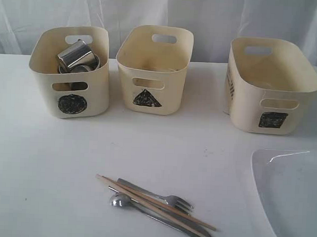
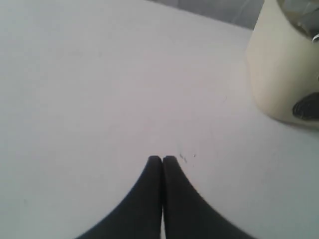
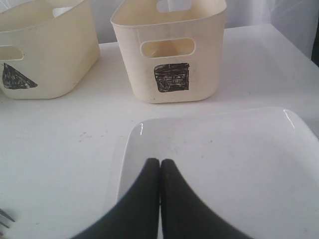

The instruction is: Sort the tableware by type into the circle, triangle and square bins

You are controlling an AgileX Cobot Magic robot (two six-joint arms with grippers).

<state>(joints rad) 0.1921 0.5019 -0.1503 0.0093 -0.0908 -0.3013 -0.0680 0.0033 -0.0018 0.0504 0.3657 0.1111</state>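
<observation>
The mugs [image 1: 75, 54] are shiny steel; their circle bin [image 1: 43, 88] is matt plastic. The chopsticks [image 1: 154, 201] look wooden, the plate [image 1: 292, 205] glossy.

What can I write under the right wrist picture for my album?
Shut right gripper at the white plate's edge, square bin and triangle bin standing beyond it.

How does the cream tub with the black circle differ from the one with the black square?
The cream plastic tub marked with a scribbled black circle holds shiny steel mugs; the cream tub with a black square shows nothing inside. The circle tub stands leftmost in the exterior view, the square tub rightmost. Both have cut-out handles.
</observation>
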